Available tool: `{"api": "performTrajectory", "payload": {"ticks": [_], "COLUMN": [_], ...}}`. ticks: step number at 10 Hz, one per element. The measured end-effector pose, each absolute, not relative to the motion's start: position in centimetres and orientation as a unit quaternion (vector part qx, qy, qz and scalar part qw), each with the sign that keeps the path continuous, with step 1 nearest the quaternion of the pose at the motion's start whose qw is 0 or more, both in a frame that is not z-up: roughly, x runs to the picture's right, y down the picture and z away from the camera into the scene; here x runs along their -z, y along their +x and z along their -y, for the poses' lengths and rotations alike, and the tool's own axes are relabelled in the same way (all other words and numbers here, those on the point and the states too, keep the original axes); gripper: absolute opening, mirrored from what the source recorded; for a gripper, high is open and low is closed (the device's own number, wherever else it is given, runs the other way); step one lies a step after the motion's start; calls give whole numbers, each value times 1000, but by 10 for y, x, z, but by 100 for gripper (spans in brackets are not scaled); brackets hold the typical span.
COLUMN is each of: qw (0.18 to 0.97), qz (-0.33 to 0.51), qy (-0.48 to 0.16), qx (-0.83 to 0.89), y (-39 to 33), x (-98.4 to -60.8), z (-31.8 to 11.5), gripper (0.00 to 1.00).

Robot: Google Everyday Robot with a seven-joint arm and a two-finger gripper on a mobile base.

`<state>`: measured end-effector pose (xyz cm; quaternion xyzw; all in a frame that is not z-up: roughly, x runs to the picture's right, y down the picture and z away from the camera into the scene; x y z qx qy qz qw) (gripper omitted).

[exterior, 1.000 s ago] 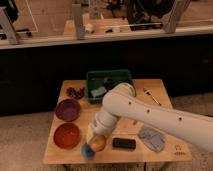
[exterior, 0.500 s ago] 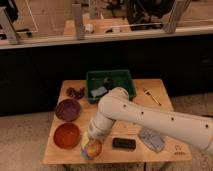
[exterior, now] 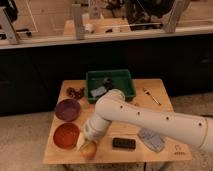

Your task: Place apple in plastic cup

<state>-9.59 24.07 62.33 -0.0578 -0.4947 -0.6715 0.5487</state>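
The apple (exterior: 89, 149), small, round and orange-yellow, is at the front left of the wooden table (exterior: 165, 105), right at the tip of my gripper (exterior: 90, 142). The gripper comes down on it from above, at the end of my white arm, and is partly open. The arm covers most of the fingers. The blue plastic cup does not show; the arm may hide it. A pale shape (exterior: 80, 141) sits just left of the apple, and I cannot tell what it is.
A red-orange bowl (exterior: 66, 135) and a purple bowl (exterior: 67, 109) stand left of the gripper. A green bin (exterior: 124, 81) is at the back middle. A black block (exterior: 124, 143) and a grey packet (exterior: 151, 139) lie to the right. The front edge is close.
The gripper has moved a little left and toward the table's front edge, and the apple has moved along with it.
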Motion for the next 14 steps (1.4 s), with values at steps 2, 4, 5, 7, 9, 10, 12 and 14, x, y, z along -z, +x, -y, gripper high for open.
{"api": "performTrajectory", "payload": {"ticks": [2,4,5,7,9,10,12,14], "qw": [557,568,574,584,593,595,601,609], "qz": [494,492,489,483,477,475,473,477], "qy": [-49,-39,-34,-30,-28,-27,-22,-11], "qx": [666,659,656,652,648,648,644,633], "y": [-103,-109,-111,-108,-97,-91,-81,-74], "x": [-631,-644,-652,-664,-671,-672,-673,-669], "z": [-239,-231,-225,-218,-211,-208,-200,-190], "gripper": [76,80,80,80,80,80,80,80]}}
